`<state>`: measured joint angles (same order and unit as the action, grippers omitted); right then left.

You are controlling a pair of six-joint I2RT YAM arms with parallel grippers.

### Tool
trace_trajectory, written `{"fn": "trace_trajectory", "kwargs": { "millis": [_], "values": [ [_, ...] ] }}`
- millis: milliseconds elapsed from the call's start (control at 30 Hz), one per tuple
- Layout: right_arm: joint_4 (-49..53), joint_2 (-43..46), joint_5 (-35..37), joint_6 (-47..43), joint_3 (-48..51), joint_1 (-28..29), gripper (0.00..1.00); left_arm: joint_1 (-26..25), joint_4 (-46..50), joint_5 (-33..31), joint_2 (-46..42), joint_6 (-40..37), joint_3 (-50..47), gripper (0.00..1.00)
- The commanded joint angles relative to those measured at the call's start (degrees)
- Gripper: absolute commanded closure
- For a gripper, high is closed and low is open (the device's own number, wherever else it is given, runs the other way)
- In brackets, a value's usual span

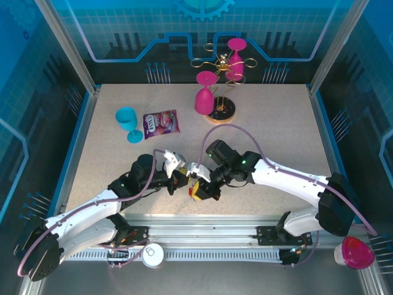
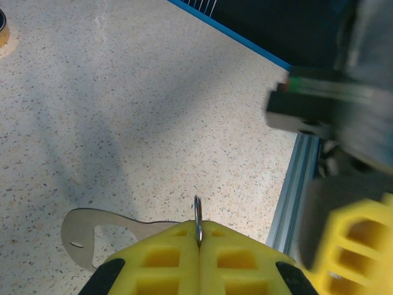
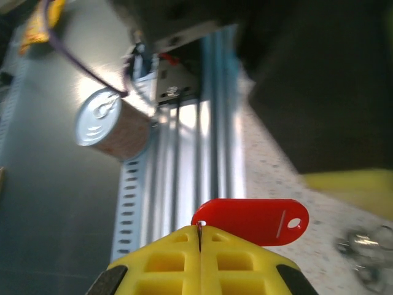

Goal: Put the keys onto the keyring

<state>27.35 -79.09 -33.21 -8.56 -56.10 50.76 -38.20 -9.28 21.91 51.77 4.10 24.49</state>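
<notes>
Key [image 3: 249, 220] and keyring [image 2: 92, 238] held tip to tip just behind the front rail [image 1: 202, 219].
The key has a glossy red oblong head with a hole at one end. The right gripper [image 3: 200, 238] has its yellow fingers pressed together on the head's edge. The keyring is a flat grey metal loop. The left gripper [image 2: 199, 241] is clamped on one thin wire ring [image 2: 198, 215] of it. The top view shows both grippers meeting just behind the rail, but the small parts are too tiny to read there. Each wrist view shows its own grip close up.
</notes>
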Motion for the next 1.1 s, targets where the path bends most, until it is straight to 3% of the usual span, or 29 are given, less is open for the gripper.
{"fn": "trace_trajectory", "kwargs": {
  "millis": [0, 133, 333, 433, 667, 800, 867, 967, 1067],
  "values": [
    [-4.8, 1.8, 9.1, 4.9, 1.0, -2.0, 1.0, 0.2, 0.1, 1.1, -1.9, -0.8, -0.5, 1.0],
    [-6.4, 4.0, 15.6, 7.8, 2.3, -3.4, 1.0, 0.2, 0.5, 0.8, -2.4, -0.8, -0.7, 1.0],
    [-6.3, 5.5, 17.7, 9.5, 3.3, -4.0, 1.0, 0.2, 1.0, 0.5, -2.6, -1.0, -0.7, 1.0],
    [-6.9, 6.0, 14.0, 9.3, 3.7, -3.9, 1.0, 0.2, 1.1, 0.2, -2.4, -1.1, -0.5, 1.0],
    [-6.5, 10.6, -2.5, 1.1, 5.4, -2.1, 1.0, 0.3, 1.2, -0.4, -2.3, -1.3, -0.4, 1.0],
    [-3.6, 13.2, -5.3, -0.7, 5.3, -2.8, 1.0, 0.3, 1.0, -0.1, -2.2, -1.9, -0.6, 1.0],
    [-4.9, 15.2, 2.4, -0.3, 5.4, -2.9, 1.0, 0.3, 0.9, 0.5, -2.2, -2.3, -0.6, 1.0],
    [-9.7, 18.6, 20.4, -2.4, 10.3, -2.7, 1.0, 0.3, 0.7, 1.3, -1.9, -2.5, -0.6, 1.0],
    [-15.8, 20.5, 26.6, -7.0, 13.7, -2.6, 1.0, 0.2, 0.0, 2.1, -1.4, -1.9, -0.6, 1.0]
  ]
}}
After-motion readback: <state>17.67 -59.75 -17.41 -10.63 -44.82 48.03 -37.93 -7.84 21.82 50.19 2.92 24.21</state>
